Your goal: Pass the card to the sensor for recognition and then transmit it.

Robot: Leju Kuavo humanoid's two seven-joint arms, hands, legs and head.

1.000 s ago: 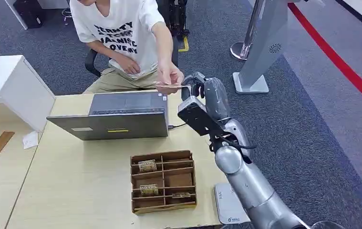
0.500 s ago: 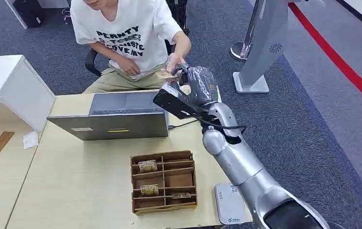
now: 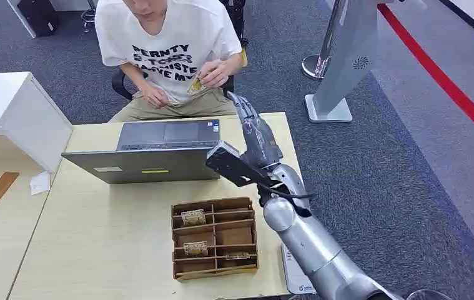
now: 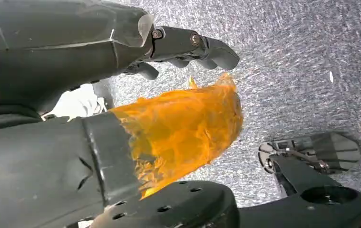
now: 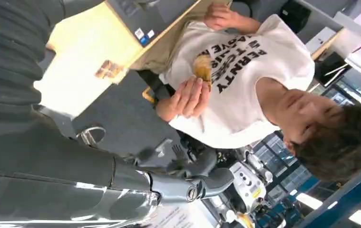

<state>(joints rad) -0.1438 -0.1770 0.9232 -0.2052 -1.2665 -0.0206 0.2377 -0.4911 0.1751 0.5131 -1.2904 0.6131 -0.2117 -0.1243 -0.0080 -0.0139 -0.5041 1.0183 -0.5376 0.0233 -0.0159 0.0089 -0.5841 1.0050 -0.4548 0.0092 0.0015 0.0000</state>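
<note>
Right hand (image 3: pixel 251 125) empty, fingers spread — raised over the table's (image 3: pixel 97 237) far right edge. Card (image 3: pixel 195 82) held by the seated person's hand (image 3: pixel 217 72). Left hand (image 4: pixel 183 47) — fingers loosely curled, holding nothing.

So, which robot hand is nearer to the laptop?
The right robot hand is nearer, raised just beside the laptop. The left robot hand hangs low over the carpet, away from it.

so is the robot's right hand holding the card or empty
Empty. The right hand has its fingers stretched out with nothing in them, and the card is in the person's hand by their chest.
</note>
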